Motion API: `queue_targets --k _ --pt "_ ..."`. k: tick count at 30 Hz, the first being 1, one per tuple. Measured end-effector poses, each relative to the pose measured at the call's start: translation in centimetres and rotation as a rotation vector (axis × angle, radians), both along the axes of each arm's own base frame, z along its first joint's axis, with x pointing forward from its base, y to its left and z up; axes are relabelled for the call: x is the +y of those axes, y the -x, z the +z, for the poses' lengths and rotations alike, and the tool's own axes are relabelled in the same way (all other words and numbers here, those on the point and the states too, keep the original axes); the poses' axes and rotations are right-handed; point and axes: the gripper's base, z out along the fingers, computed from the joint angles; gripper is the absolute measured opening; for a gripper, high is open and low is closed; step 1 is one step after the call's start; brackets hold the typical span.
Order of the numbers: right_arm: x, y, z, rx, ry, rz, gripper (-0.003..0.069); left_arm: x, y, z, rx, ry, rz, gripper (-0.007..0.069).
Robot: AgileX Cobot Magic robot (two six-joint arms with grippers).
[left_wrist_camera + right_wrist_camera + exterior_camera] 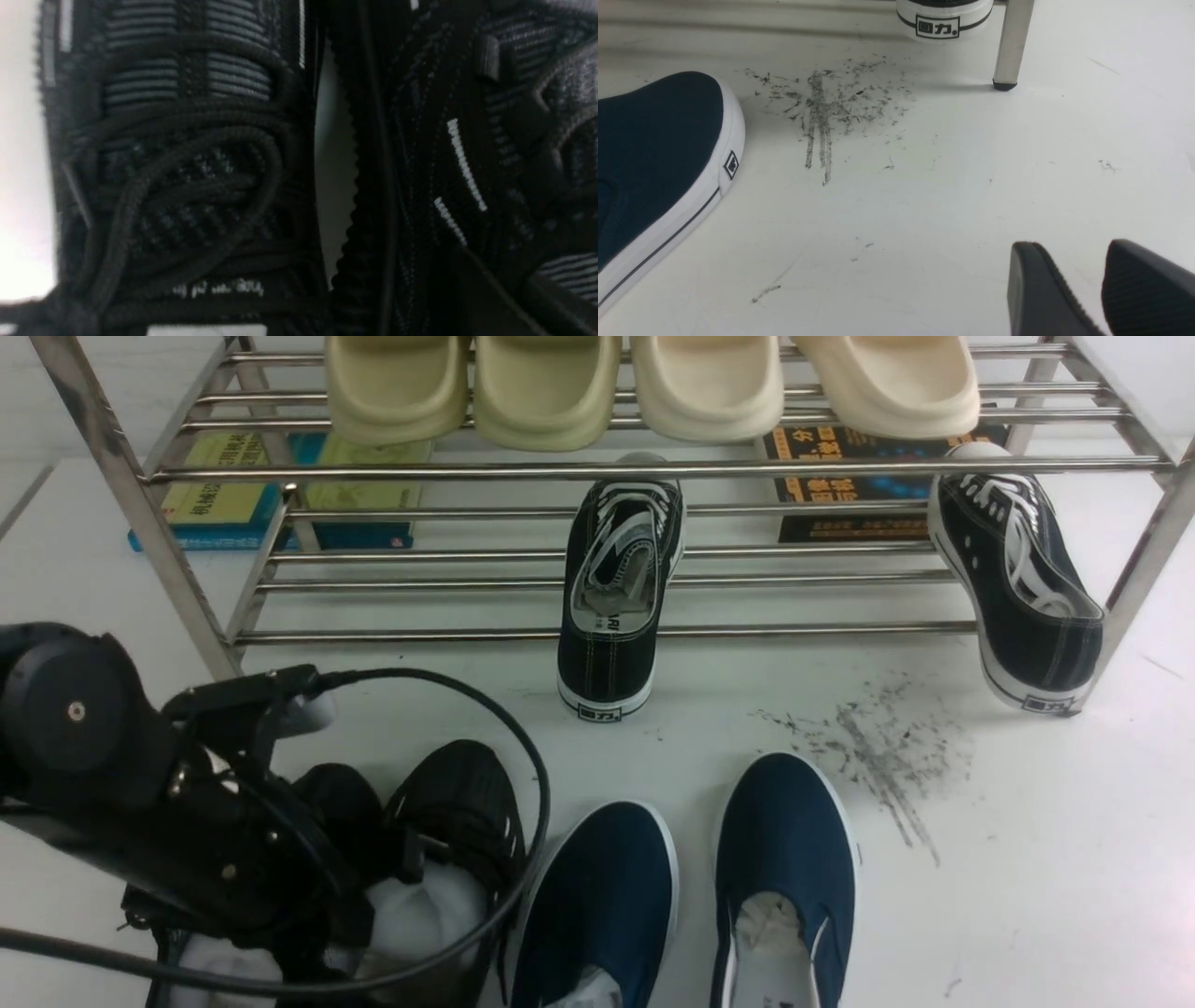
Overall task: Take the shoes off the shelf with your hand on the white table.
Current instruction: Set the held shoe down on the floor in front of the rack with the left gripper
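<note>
The black knit shoes [457, 793] stand side by side on the white table [1027, 859] at the near left, with white stuffing inside. My left gripper [392, 882] is down on them under looping cables, and its fingers are hidden. The left wrist view is filled by the two shoes, one [187, 163] with laces and the other [458, 140] with white dashes, with a thin gap between them. The steel shelf [597, 467] stands behind. My right gripper [1073, 252] is open and empty just above the bare table [924, 210]; it does not show in the front view.
Two black canvas sneakers [616, 588] [1022, 588] lean off the lower tier. Navy slip-ons [597, 896] [789, 859] sit at the near middle. Beige slippers [560, 383] are on the top tier, with books [271, 495] behind. A scuff patch [878, 756] and a shelf leg [1013, 42] are also there.
</note>
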Motion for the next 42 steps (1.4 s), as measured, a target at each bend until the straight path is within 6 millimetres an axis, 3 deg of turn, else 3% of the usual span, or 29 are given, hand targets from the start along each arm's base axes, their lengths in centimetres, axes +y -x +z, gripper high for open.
queue_targets --k 8,21,28,31,34,37,38,42 --pt "0.0 0.0 0.0 0.0 0.0 0.0 0.0237 -1.3 0.1 0.4 -0.025 0.127 -0.106 0.0012" --pt "0.0 0.0 0.0 0.0 0.0 0.0 0.0237 -0.9 0.3 0.2 -0.025 0.057 -0.169 0.0034" --pt "0.0 0.0 0.0 0.0 0.0 0.0 0.0237 0.1 0.5 -0.2 0.019 -0.048 -0.126 0.0155" --pt "0.0 0.0 0.0 0.0 -0.001 0.0 0.0237 0.8 0.4 -0.3 0.027 -0.114 -0.063 0.0272" --pt "0.0 0.0 0.0 0.0 -0.001 0.0 0.0237 0.9 0.3 -0.1 0.036 -0.13 -0.041 0.0332" --pt "0.0 0.0 0.0 0.0 -0.001 0.0 0.0237 1.0 0.2 1.4 0.043 -0.142 -0.043 0.0384" --pt "0.0 0.0 0.0 0.0 -0.001 0.0 0.0237 1.0 0.2 1.4 0.042 -0.141 -0.043 0.0384" --pt "0.0 0.0 0.0 0.0 -0.001 0.0 0.0237 1.3 0.7 5.0 -0.017 -0.138 -0.057 0.0341"
